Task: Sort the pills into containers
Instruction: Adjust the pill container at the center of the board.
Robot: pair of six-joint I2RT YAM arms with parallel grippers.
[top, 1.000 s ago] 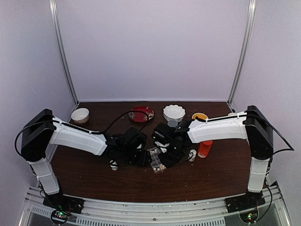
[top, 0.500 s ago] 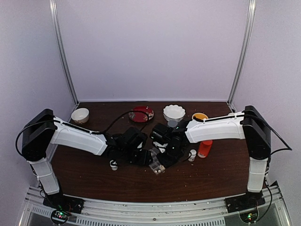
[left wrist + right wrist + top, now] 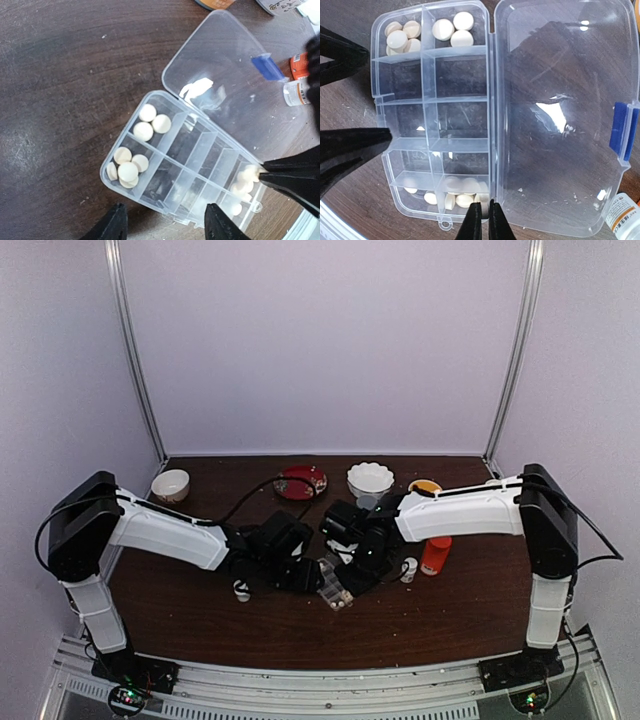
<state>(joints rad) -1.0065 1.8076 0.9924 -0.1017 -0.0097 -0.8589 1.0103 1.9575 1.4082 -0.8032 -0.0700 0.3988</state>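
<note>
A clear pill box [image 3: 431,125] lies open on the dark tabletop [image 3: 60,75], its hinged lid [image 3: 560,100] folded flat beside it and touching the wood. Pale pills [image 3: 452,27] sit in the two cells at each end of the box. The right fingers [image 3: 474,225] are closed on a pale pill at one end of the box, at a filled cell, while the left fingers [image 3: 116,225] stand apart along the box's long outer wall
</note>
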